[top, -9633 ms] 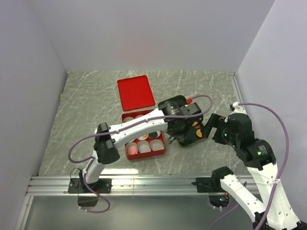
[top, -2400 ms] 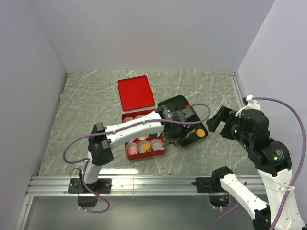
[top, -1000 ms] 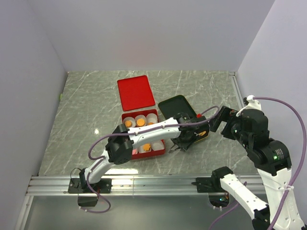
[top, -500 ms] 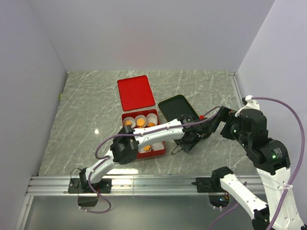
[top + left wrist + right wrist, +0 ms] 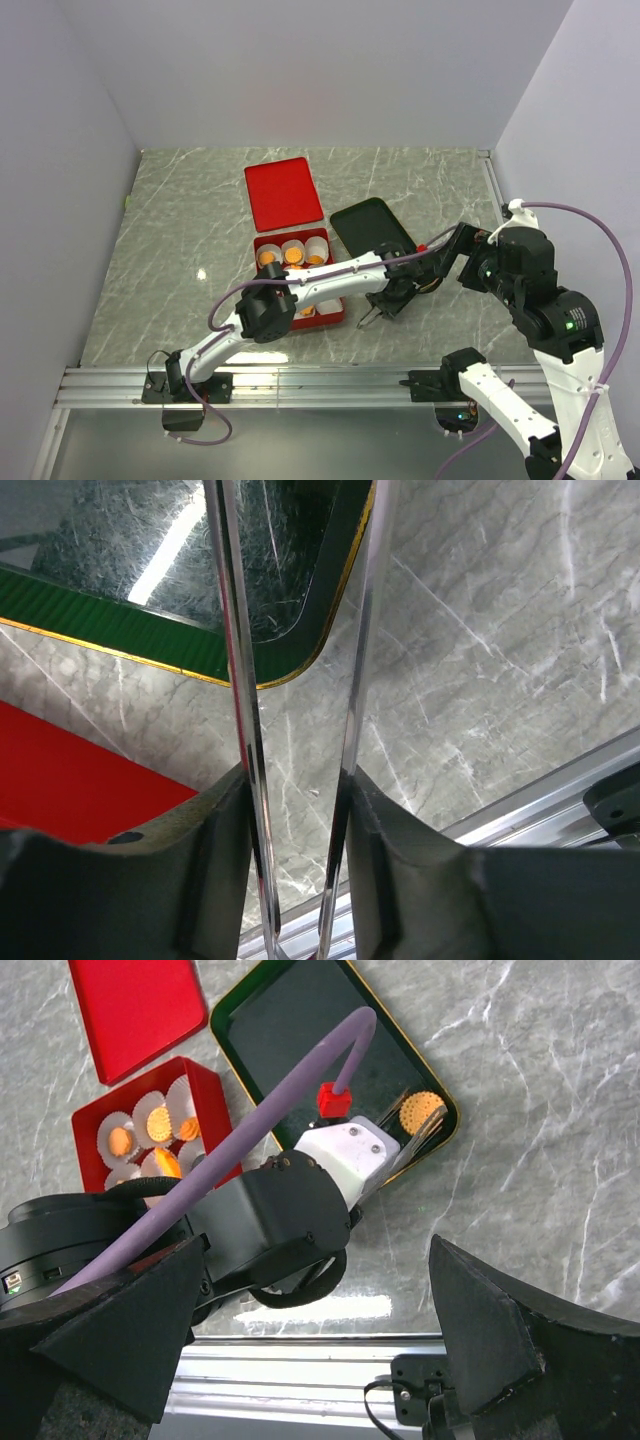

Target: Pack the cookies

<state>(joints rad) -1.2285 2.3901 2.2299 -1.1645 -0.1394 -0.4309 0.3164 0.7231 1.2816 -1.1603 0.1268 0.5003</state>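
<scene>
Though left hand's fingers reach over tray (image 5: 100,620) corner to cookie (image 5: 422,1112), grip is unclear.

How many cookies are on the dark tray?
1. The cookie lies in the tray corner nearest the rail. The left arm covers part of the tray, so more may be hidden.

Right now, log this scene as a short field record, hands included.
red box: paper cups inside, several holding orange cookies
tray: one round orange cookie in its near right corner
red lid: flat on table beyond box
left hand: fingers extend to the tray cookie; grip unclear
right hand: open, empty, right of tray
</scene>
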